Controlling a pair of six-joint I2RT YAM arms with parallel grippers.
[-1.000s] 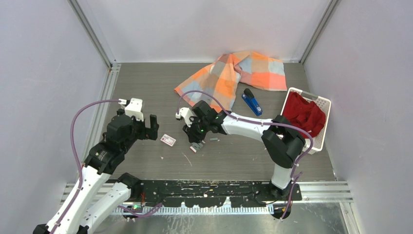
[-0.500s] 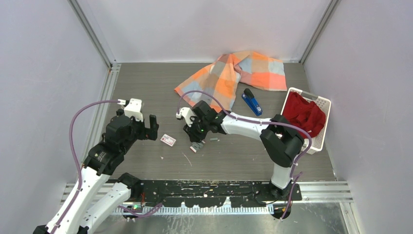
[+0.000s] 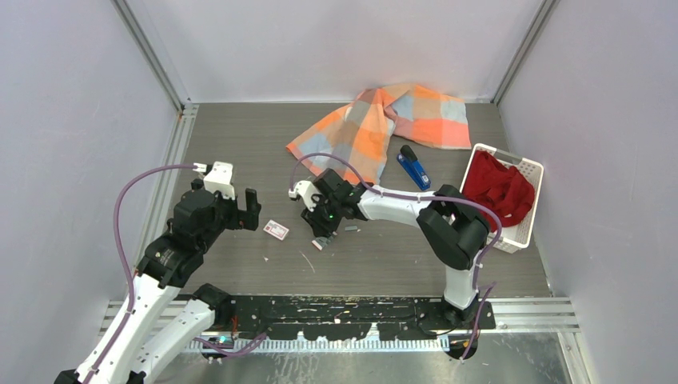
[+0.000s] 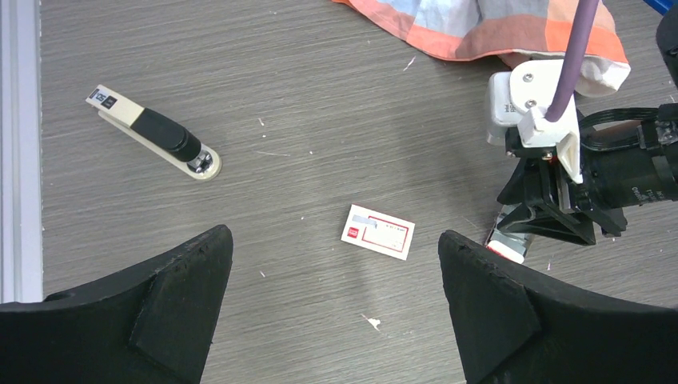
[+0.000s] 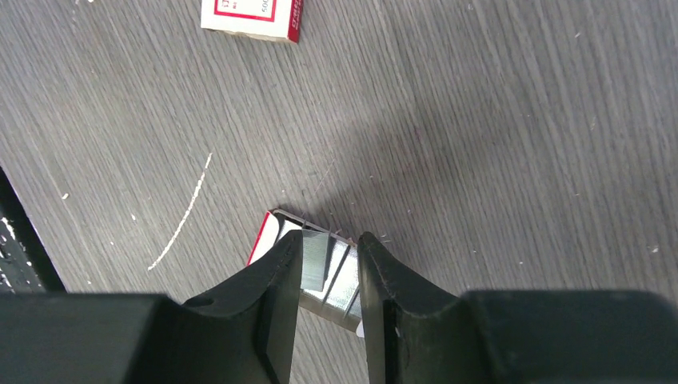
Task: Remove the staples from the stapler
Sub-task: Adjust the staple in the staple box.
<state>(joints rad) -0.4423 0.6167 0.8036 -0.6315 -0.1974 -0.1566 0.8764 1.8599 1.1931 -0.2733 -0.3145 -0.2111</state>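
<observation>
near the table's (image 3: 384, 256) left edge, a slim cream-and-black tool (image 4: 152, 140) is seen lying flat; it shows in the left wrist view only. the left gripper (image 4: 333, 238) is held above the table's left half with its fingers (image 4: 144, 312) spread wide apart and nothing between them. below it, toward the middle of the table, a small flat white-and-red packet (image 4: 378, 232) is laid on the wood grain, apart from both grippers.

just right of the packet, the right gripper (image 5: 329, 240) is lowered to the table near its centre. its fingers (image 5: 272, 304) are drawn to a narrow gap and are set astride the staples (image 5: 328, 268), silver strips that are laid side by side in a small red-edged tray (image 5: 261, 238). whether the strips are pinched or only straddled cannot be told. a short grey strip (image 3: 350, 229), seemingly more staples, is seen on the bare table just right of that gripper.

toward the far edge, right of centre, an orange, blue and grey checked cloth (image 3: 384, 120) is spread in folds. the stapler (image 3: 414, 169), blue with a dark top end, is laid flat just beside the cloth's near right edge, well apart from both grippers and from the staples. at the table's right edge a white perforated basket (image 3: 532, 172) is placed, with a red cloth (image 3: 500, 188) bundled inside it.
</observation>
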